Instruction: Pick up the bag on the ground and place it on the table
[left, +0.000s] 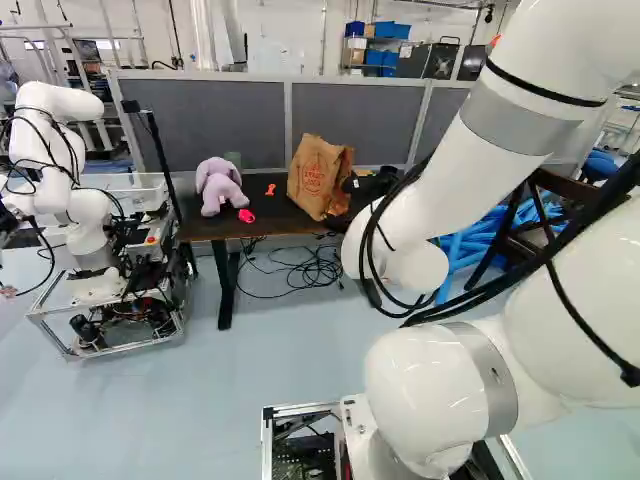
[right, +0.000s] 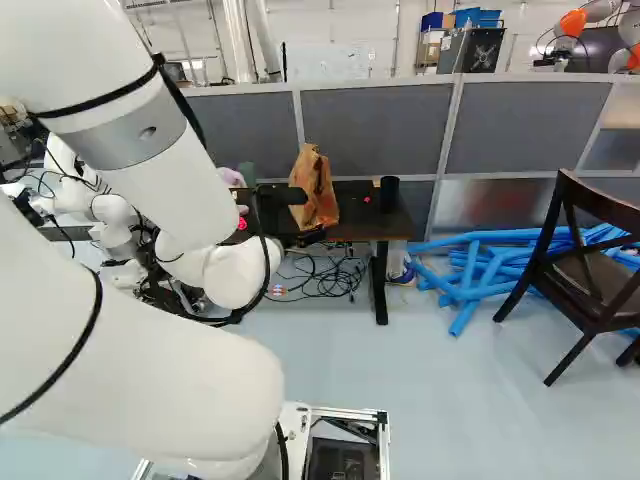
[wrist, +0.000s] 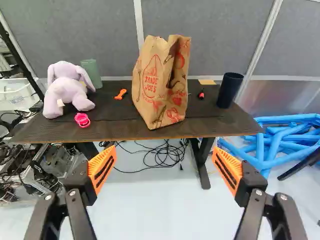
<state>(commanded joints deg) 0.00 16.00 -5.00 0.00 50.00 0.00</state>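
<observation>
Gripper (right: 308, 216), black, one: fingers (wrist: 102, 170) set wide apart. Table (wrist: 112, 114), dark, one: placed ahead of the gripper. Paper bag (wrist: 150, 100), brown, one: stood upright on the table, ahead of the gap between the fingers, well apart from them. Partition (wrist: 215, 37), grey: set beyond the bag.

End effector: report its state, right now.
End effector: open, holding nothing; the paper bag stands ahead of it on the table.

Gray partition (right: 375, 130), white wall (right: 345, 28) behind; pale blue floor (right: 440, 400); 1 dark chair (right: 600, 205) near blue tubes (right: 470, 267).
</observation>
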